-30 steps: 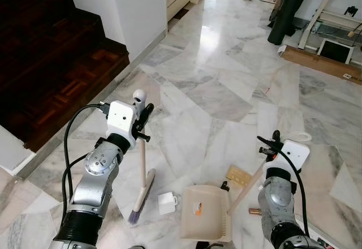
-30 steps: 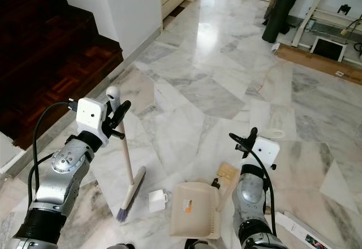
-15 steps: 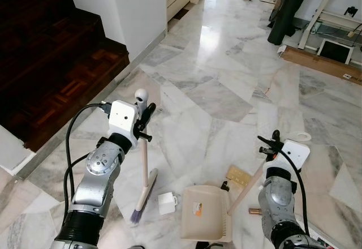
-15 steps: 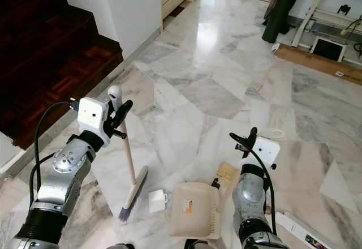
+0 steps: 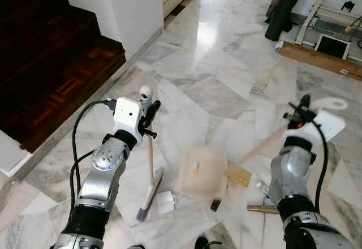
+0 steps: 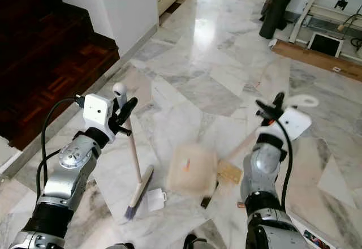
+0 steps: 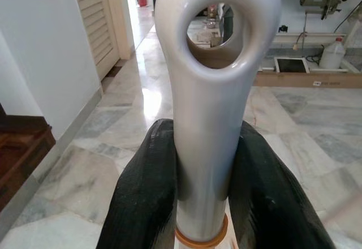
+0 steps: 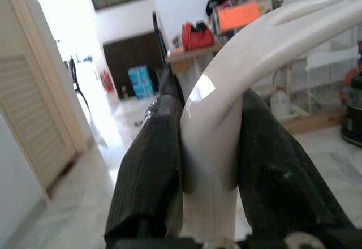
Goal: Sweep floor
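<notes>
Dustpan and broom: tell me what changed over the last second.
The right gripper raised its handle, and the dustpan swung up off the floor and forward, blurred in motion. The camera shifted a little too. The left gripper stays clamped on the broom, its bristles beside the small white box.

Upright broom (image 5: pixel 149 164), bristles on marble floor (image 5: pixel 215 79); blurred cream dustpan (image 5: pixel 199 171) beside it.

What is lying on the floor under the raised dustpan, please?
Beneath the blurred dustpan, held up by the right tool, lie a tan card and a small black item. Floor directly below the pan is partly hidden.
</notes>
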Motion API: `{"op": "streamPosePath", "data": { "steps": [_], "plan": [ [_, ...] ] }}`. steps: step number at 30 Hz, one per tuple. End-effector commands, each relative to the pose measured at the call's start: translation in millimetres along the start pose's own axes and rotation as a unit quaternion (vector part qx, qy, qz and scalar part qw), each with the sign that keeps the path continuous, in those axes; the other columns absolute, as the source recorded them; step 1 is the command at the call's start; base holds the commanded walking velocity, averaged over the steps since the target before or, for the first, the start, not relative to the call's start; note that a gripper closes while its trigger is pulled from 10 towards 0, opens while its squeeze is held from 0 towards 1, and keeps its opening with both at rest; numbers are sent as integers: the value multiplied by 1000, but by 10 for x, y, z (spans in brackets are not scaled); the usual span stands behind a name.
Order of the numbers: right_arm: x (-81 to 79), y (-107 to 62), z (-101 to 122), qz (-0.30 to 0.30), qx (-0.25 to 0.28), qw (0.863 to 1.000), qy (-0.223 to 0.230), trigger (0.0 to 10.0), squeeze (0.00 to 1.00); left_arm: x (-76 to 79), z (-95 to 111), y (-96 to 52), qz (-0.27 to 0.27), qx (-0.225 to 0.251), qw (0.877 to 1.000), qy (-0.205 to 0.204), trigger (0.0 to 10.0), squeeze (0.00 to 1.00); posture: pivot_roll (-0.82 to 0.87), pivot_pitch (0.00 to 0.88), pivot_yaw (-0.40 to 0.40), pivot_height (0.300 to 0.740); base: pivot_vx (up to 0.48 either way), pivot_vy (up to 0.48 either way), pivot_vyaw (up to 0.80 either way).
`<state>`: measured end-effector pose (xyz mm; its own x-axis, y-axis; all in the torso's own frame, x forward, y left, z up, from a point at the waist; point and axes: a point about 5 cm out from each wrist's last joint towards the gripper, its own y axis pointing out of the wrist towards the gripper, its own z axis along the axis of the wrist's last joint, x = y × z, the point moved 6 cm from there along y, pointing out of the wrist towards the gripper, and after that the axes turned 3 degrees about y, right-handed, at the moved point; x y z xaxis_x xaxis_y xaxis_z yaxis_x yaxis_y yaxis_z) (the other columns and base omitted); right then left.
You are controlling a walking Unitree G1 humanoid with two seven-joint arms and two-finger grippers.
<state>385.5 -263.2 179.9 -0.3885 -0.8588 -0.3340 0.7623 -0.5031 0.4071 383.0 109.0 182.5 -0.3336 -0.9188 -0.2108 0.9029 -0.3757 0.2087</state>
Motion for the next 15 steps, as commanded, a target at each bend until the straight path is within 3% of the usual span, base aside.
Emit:
{"op": "streamPosePath", "data": {
  "steps": [1,7,15],
  "plan": [
    [11,90,185,-5,35,999,11,10000,0,3,97,31,-2,22,1000,5,10000,0,188,137,-24,740,0,0,0],
    [-5,135,283,11,52,998,-31,10000,0,9,83,50,-4,23,1000,4,10000,0,176,127,-18,740,0,0,0],
    [172,36,283,-2,54,996,-64,10000,0,-7,89,62,-3,28,1000,4,10000,0,155,117,8,740,0,0,0]
  ]
}}
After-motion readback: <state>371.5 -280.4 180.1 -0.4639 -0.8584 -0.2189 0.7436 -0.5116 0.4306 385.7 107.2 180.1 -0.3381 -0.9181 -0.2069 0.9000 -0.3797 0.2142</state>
